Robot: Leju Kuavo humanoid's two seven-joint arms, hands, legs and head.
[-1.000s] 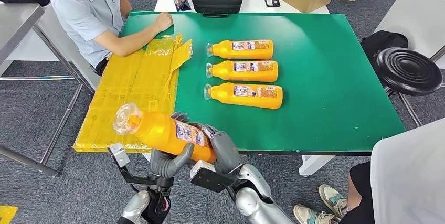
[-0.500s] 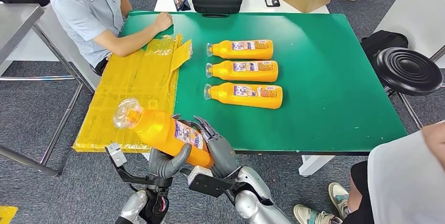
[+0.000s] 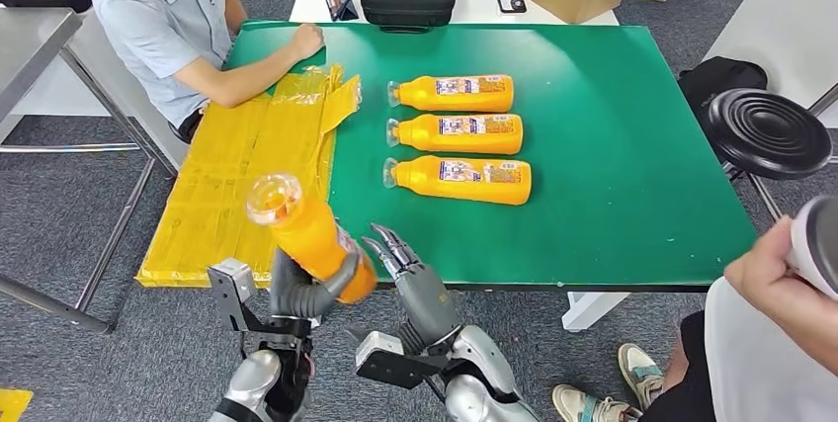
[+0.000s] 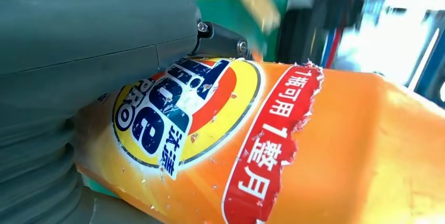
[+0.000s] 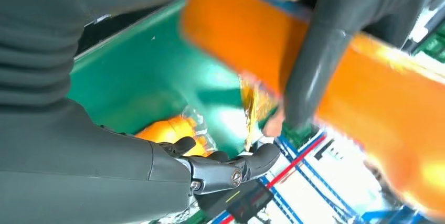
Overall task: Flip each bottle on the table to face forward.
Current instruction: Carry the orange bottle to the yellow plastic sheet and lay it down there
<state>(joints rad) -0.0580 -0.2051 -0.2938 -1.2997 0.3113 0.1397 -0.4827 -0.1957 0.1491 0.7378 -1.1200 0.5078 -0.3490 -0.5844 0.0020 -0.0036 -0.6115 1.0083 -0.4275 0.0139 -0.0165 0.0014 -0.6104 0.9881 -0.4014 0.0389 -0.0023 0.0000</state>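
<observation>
Head view: left hand (image 3: 301, 294) is gripping an orange bottle (image 3: 306, 234) by its lower body, holding it tilted, clear cap up, over the near edge of the green bench (image 3: 613, 145). Right hand (image 3: 410, 274) is hanging just beside it, fingers spread and holding nothing. Three more bottles (image 3: 460, 130) are lying in a row on the bench, caps pointing toward the yellow sheet (image 3: 247, 175).

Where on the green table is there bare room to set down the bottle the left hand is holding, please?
Bare green lies between the nearest lying bottle and the table's near edge, and across the right side. The left side is crowded by the yellow sheet. The left hand grips the held bottle.
</observation>
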